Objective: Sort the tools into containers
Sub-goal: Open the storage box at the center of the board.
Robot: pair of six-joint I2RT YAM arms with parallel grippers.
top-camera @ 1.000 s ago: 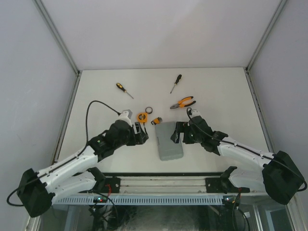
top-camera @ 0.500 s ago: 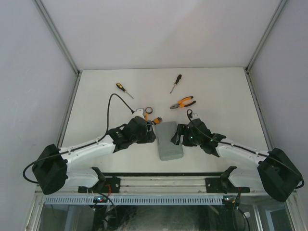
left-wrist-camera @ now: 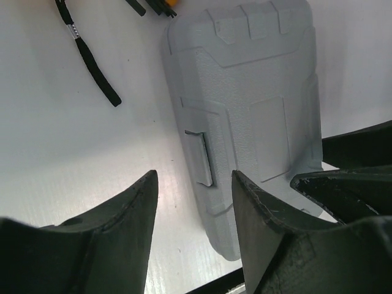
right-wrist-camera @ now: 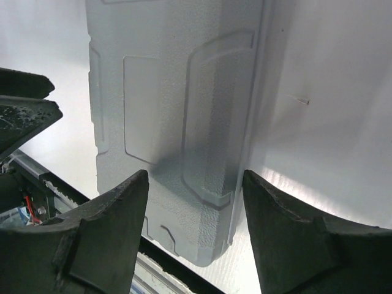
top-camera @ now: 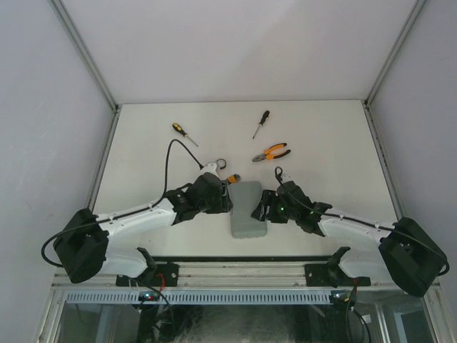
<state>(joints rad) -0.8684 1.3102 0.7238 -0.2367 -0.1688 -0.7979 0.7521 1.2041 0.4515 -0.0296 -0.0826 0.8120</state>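
Note:
The grey tool case (top-camera: 248,209) lies closed near the table's front edge. My left gripper (top-camera: 224,201) is open at its left edge. In the left wrist view the left gripper (left-wrist-camera: 195,184) straddles the latch side of the case (left-wrist-camera: 251,104). My right gripper (top-camera: 263,209) is open at the case's right edge. In the right wrist view the right gripper (right-wrist-camera: 195,184) spans the case's (right-wrist-camera: 177,104) near right corner. Two screwdrivers (top-camera: 184,133) (top-camera: 261,123), the orange pliers (top-camera: 272,152), the black ring (top-camera: 220,163) and the hex key set (top-camera: 233,178) lie further back. The tape measure is hidden under my left arm.
A black strap (left-wrist-camera: 92,61) lies on the table left of the case. The table's front edge and a metal rail (top-camera: 243,271) run just in front of the case's near end. Grey walls enclose the white table (top-camera: 328,136).
My left gripper has swung right, from beside the tape measure to the case's left edge. The right gripper has slid a little nearer along the case, which has shifted slightly.

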